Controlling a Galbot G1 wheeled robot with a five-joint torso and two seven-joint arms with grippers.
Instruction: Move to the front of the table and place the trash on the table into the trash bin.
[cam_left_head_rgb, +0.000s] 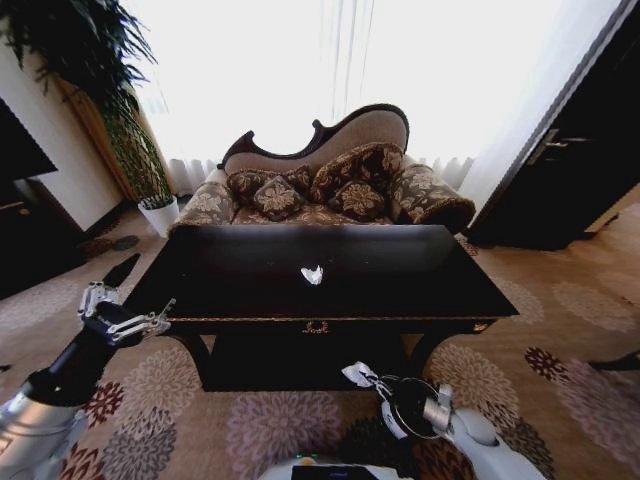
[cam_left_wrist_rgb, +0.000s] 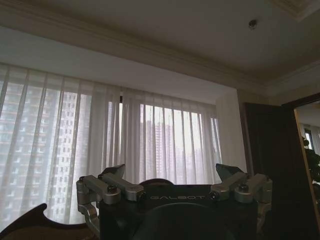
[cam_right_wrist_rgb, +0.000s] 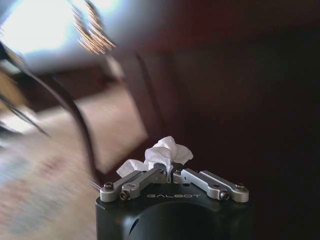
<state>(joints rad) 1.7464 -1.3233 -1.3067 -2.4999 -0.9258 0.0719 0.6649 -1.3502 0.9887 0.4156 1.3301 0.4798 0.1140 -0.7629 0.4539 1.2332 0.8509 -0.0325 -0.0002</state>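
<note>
Right gripper (cam_right_wrist_rgb: 171, 175) is pinched tight on a crumpled white paper scrap (cam_right_wrist_rgb: 162, 154); scrap bulges out past the fingertips, so the grip is on its lower fold only; in the head view the right gripper (cam_left_head_rgb: 362, 376) sits low, below the table's front apron, paper visible at the tips; my read: held low because it's on the way to the bin, not the tabletop.

Left gripper (cam_left_head_rgb: 128, 318) is up at the table's (cam_left_head_rgb: 400, 285) left front corner, jaws spread wide, nothing between them; in its wrist view the left gripper's fingers (cam_left_wrist_rgb: 112, 180) stand well apart, facing curtains and ceiling; looks parked clear of the work.

Second paper scrap (cam_left_head_rgb: 313, 274) lies on the glossy black top, near centre, slightly toward the front edge; no bottle or can that I can make out on the table; can't locate the trash bin.

Judgement: one scrap in hand, one left on the table; task partway; thin grip on loose paper could slip if the arm swings fast.

Sofa (cam_left_head_rgb: 320, 185) behind the table, plant pot (cam_left_head_rgb: 158, 212) far left; irrelevant.
</note>
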